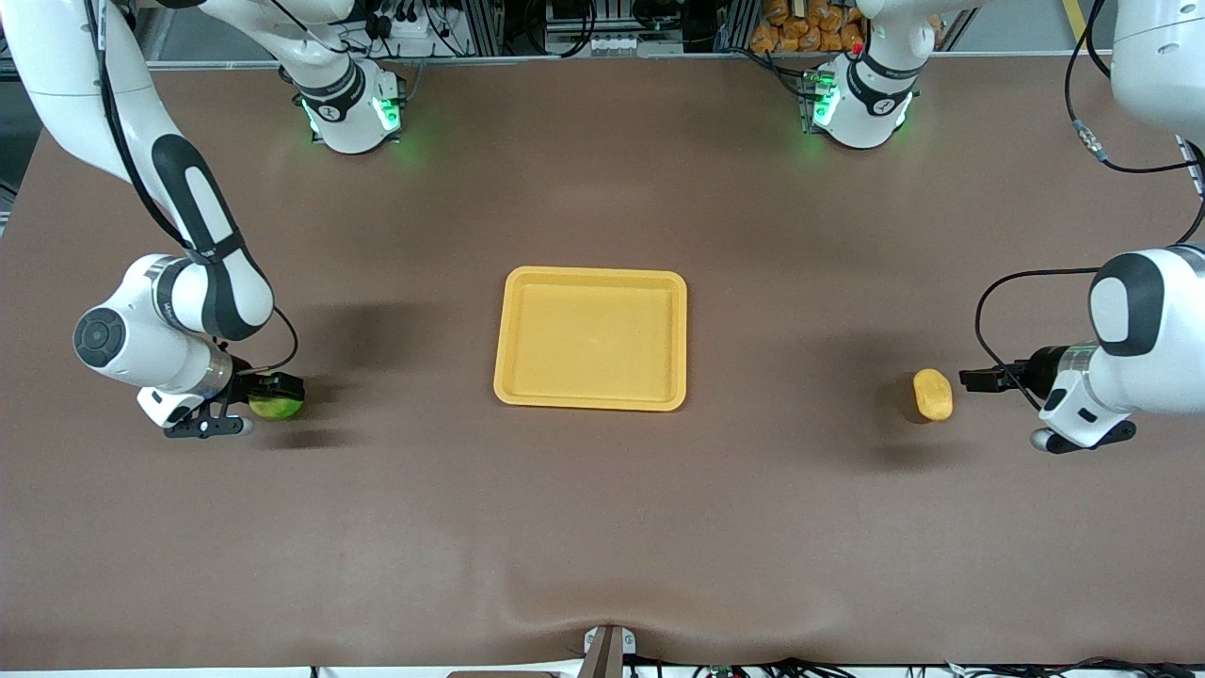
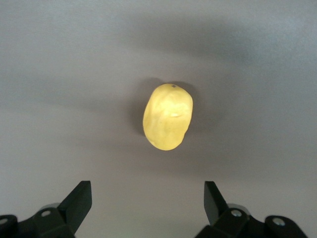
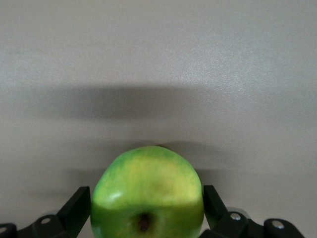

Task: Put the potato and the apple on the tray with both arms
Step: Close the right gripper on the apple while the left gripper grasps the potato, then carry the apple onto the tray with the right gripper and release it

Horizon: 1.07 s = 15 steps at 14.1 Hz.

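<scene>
At the front view's lower left, my right gripper is straddling the apple, jaws spread. At lower right, my left gripper, jaws spread, is facing the potato just ahead, lengthwise.

- Tray at mid-table, between the two arms' ends.
- Apple on the table toward the right arm's end, well apart from the tray, between the spread fingers of the right gripper.
- Potato on the table toward the left arm's end, just beside the left gripper, untouched.
</scene>
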{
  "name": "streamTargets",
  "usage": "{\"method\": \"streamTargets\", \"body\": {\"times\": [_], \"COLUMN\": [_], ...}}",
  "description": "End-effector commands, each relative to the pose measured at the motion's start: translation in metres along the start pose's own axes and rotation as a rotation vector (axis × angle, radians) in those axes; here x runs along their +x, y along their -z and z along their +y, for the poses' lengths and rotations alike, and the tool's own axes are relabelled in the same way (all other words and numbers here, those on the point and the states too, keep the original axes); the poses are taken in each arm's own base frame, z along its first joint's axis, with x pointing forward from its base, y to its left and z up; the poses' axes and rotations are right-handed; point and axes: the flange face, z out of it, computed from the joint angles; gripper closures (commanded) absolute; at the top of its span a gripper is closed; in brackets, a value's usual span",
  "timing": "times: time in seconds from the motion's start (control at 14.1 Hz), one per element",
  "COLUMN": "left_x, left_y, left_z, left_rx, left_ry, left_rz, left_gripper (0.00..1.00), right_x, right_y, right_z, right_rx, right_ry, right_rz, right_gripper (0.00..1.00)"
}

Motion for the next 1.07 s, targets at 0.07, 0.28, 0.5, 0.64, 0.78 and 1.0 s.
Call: {"method": "streamTargets", "body": {"times": [0.07, 0.28, 0.5, 0.64, 0.78, 1.0], "left_x": [0.006, 0.01, 0.019, 0.023, 0.025, 0.023], "left_y": [-0.02, -0.036, -0.054, -0.065, -0.076, -0.09], "left_z": [0.006, 0.008, 0.004, 0.005, 0.004, 0.006], "left_rx": [0.016, 0.013, 0.007, 0.004, 0.001, -0.008], "left_ry": [-0.024, -0.026, -0.021, -0.02, -0.019, -0.016], "left_rz": [0.008, 0.023, 0.045, 0.048, 0.06, 0.073], "left_gripper": [0.0, 0.0, 0.0, 0.0, 0.0, 0.0], "right_x": [0.01, 0.021, 0.023, 0.025, 0.034, 0.038], "right_y": [0.006, 0.026, 0.057, 0.081, 0.099, 0.114], "right_z": [-0.001, -0.007, -0.027, -0.062, -0.114, -0.192], "right_rx": [0.007, 0.003, 0.01, 0.025, 0.042, 0.089], "right_ry": [0.022, 0.083, 0.13, 0.185, 0.256, 0.267], "right_rz": [0.019, 0.051, 0.06, 0.032, 0.011, 0.034], "right_gripper": [0.39, 0.42, 0.42, 0.41, 0.41, 0.41]}}
